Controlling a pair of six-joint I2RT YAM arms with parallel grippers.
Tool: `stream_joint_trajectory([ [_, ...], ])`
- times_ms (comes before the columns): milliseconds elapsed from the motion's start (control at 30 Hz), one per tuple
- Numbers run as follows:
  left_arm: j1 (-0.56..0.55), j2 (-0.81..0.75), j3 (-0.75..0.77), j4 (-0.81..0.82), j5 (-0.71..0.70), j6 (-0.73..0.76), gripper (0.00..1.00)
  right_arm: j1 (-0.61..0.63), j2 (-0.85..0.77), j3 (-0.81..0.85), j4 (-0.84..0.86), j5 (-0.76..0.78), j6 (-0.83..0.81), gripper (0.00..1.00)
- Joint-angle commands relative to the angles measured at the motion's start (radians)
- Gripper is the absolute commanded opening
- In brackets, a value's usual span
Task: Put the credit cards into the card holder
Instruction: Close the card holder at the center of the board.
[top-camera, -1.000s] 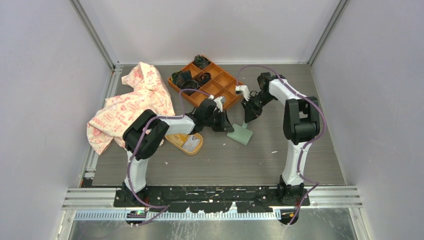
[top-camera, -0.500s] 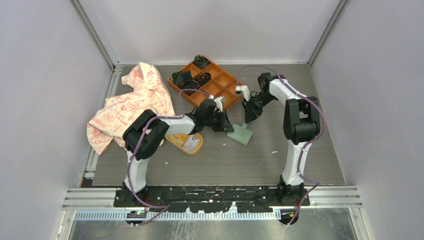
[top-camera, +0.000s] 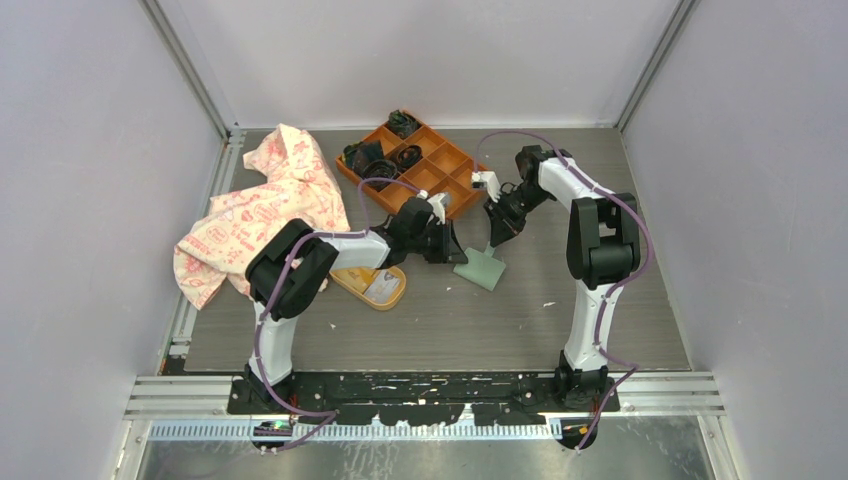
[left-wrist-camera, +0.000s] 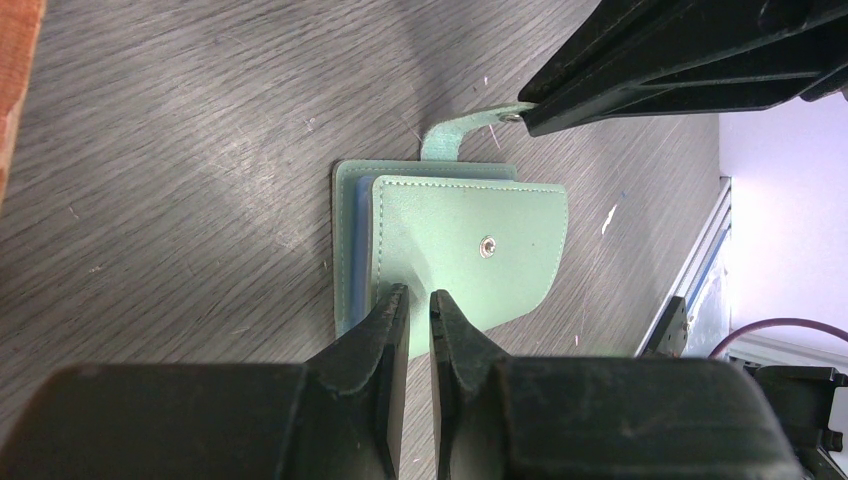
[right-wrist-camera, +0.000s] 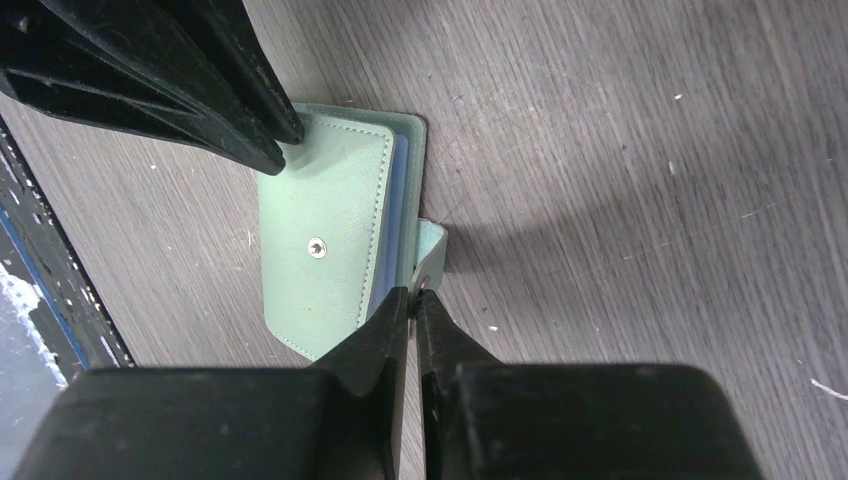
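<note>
The sage-green card holder (top-camera: 483, 270) lies closed and flat on the table, snap stud up, with blue lining showing at its edge (left-wrist-camera: 510, 220) (right-wrist-camera: 320, 280). My left gripper (top-camera: 457, 256) (left-wrist-camera: 419, 293) is shut to a thin slit, and its tips press down on the cover near one corner. My right gripper (top-camera: 491, 243) (right-wrist-camera: 413, 290) is shut on the end of the closing tab (right-wrist-camera: 432, 245) (left-wrist-camera: 450, 135), which stands up off the table. A pale flat shape, seemingly the credit cards (top-camera: 381, 287), lies in the yellow oval dish; it is too small to be sure.
The yellow oval dish (top-camera: 345, 280) sits just left of the left gripper. An orange compartment tray (top-camera: 440, 165) holding dark items stands right behind both grippers. A patterned cloth (top-camera: 262, 215) is heaped at the left. Walls close in the table on three sides.
</note>
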Motion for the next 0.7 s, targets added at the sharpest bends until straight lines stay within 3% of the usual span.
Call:
stream_joint_trajectory([
  [0, -0.017, -0.013, 0.012, -0.041, 0.028, 0.008, 0.15, -0.002, -0.026, 0.047, -0.021, -0.018, -0.003, 0.11],
  [200, -0.018, -0.015, 0.012, -0.041, 0.027, 0.005, 0.14, -0.002, -0.036, 0.045, -0.037, -0.032, -0.026, 0.01],
  [400, -0.021, -0.026, 0.009, -0.041, 0.028, -0.003, 0.14, 0.009, -0.102, -0.03, -0.029, -0.058, -0.091, 0.01],
  [667, -0.024, -0.029, 0.007, -0.032, 0.037, -0.012, 0.14, 0.072, -0.236, -0.192, 0.098, 0.021, -0.106, 0.01],
])
